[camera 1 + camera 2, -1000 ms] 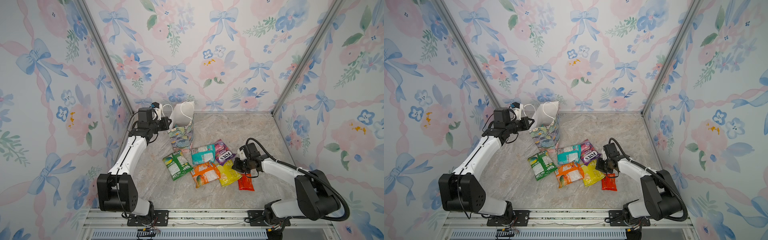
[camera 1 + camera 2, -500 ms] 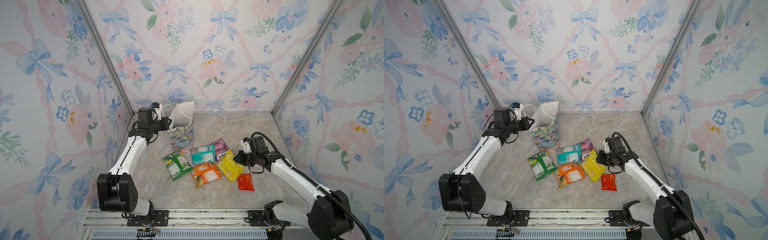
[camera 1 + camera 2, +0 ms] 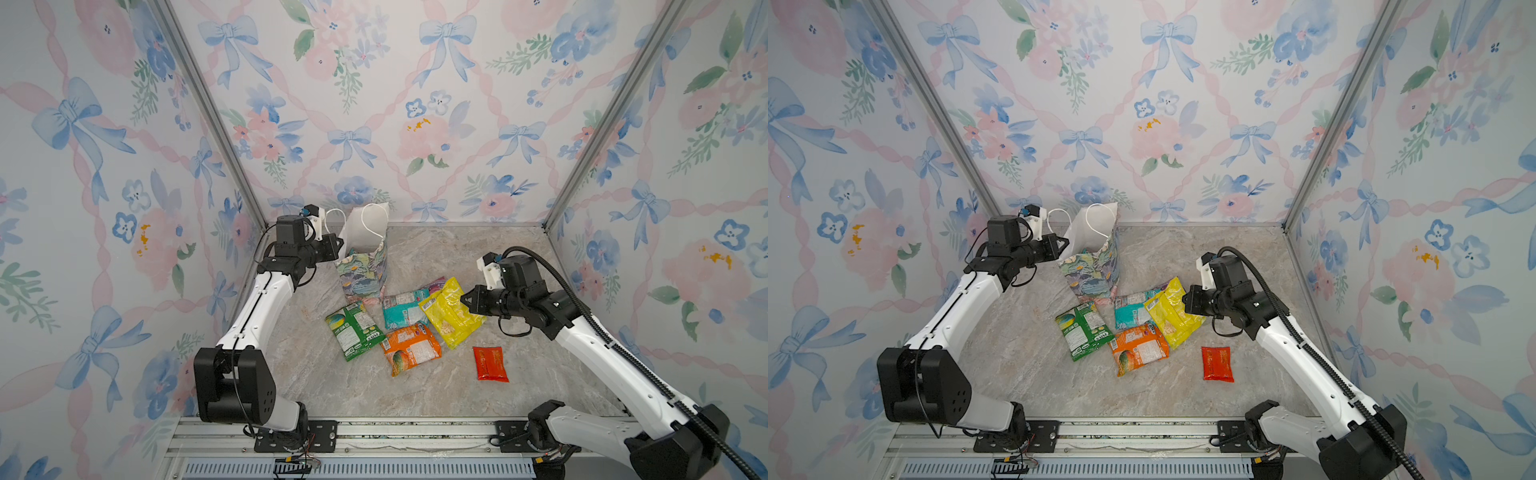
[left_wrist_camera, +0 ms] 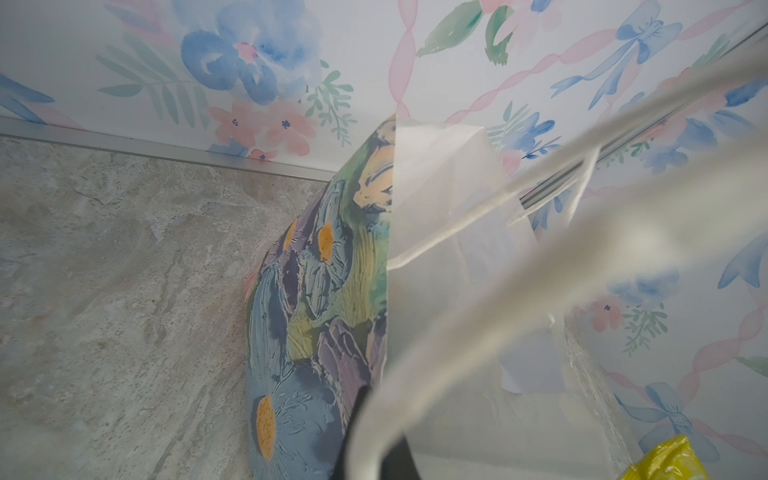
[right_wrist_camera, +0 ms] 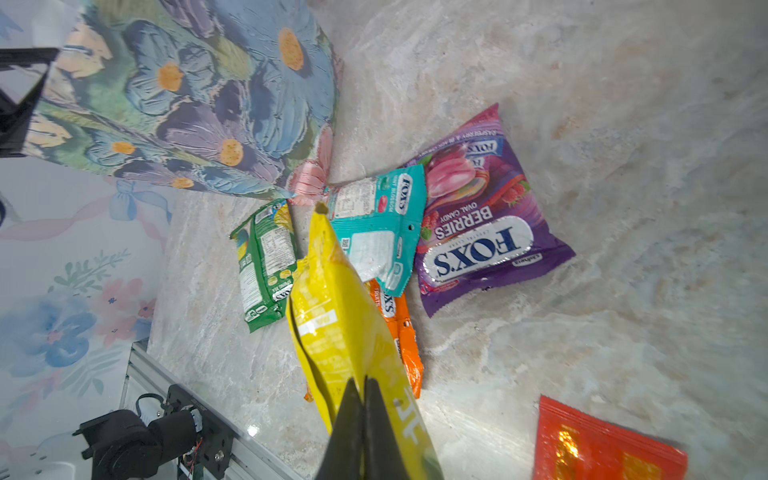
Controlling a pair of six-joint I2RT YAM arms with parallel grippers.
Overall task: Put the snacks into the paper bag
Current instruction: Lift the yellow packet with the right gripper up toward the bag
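At centre right of both top views, the right gripper (image 3: 463, 300) is pressed together on one edge of a yellow pouch (image 3: 451, 318), which hangs lifted above the teal pouch (image 3: 401, 309) and the orange pouch (image 3: 411, 349). Left of centre, toward the back of the marble tabletop (image 3: 457, 249), the paper bag (image 3: 363, 270) stands mouth up. The left gripper (image 3: 338, 245) pinches its white rim beside the cord handles (image 3: 372, 220). A green pouch (image 3: 353, 330), a purple pouch (image 5: 478, 216) and a red pouch (image 3: 491, 363) lie loose in the lower middle of the frame. The likely risk from here is that the glossy yellow pouch, held at one edge only, droops and snags the bag's rim or a handle. It could also slide from the jaws, and a knock on arrival could tip the light bag.
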